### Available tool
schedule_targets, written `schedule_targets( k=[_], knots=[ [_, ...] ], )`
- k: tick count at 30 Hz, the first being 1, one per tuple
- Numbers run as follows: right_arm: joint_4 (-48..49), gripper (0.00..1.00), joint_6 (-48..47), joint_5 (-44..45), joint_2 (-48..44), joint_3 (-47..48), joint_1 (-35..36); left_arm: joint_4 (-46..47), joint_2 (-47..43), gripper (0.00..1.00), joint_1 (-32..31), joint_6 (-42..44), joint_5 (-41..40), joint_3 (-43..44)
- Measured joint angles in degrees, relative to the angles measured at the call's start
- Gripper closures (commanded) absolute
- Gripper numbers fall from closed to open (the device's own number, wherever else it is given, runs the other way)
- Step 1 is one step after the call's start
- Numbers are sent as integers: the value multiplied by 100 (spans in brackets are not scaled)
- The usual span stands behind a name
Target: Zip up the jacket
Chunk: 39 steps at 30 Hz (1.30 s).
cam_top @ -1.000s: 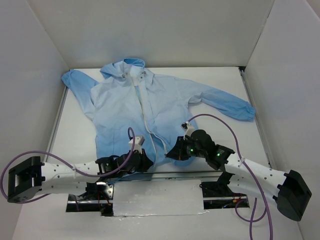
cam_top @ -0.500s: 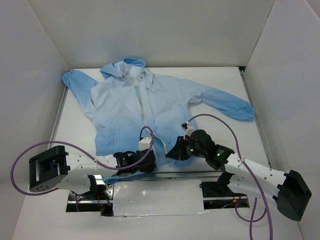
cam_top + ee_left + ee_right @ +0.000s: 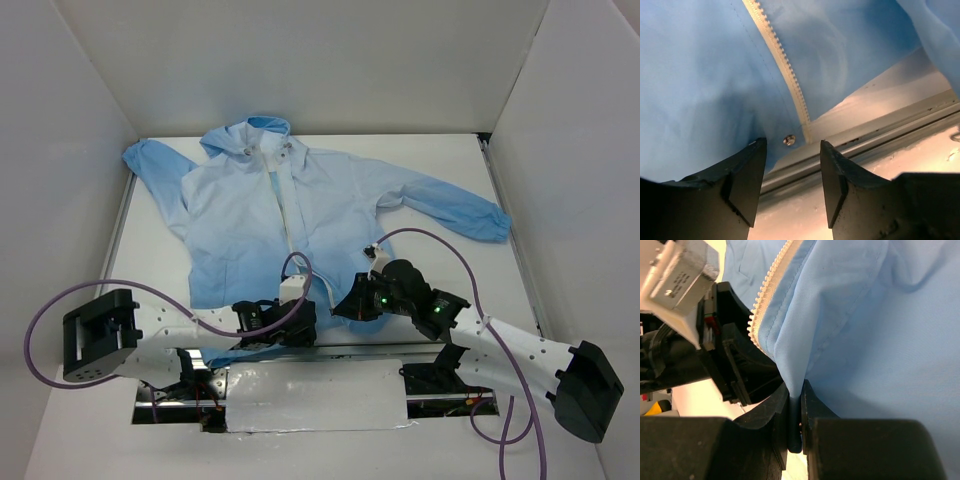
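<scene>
Left hand [image 3: 792, 147] hangs open at the near hem of the jacket [image 3: 340, 200], beside the zipper [image 3: 782, 70]; right hand [image 3: 796, 395] pinches the fabric.

Shows light-blue jacket [image 3: 240, 220] spread flat on white table [image 3: 150, 270], hood toward far wall, sleeves out to both sides. Places left gripper [image 3: 303, 325] and right gripper [image 3: 345, 305] at near hem, either side of white zipper strip [image 3: 289, 215]. Notes purple cables [image 3: 430, 235] looping over both arms.
</scene>
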Motion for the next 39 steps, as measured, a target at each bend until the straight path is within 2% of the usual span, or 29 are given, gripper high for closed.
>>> schedule_targets(
  k=[9, 14, 39],
  knots=[
    [-46, 100, -4, 26, -20, 0, 0, -1296, 17, 40, -264, -188, -472, 772],
    [-114, 100, -24, 138, -81, 0, 0, -1812, 74, 37, -289, -369, -651, 894],
    [-378, 100, -48, 348, -302, 0, 0, -2068, 1139, 36, -348, -479, -717, 1464]
  ],
)
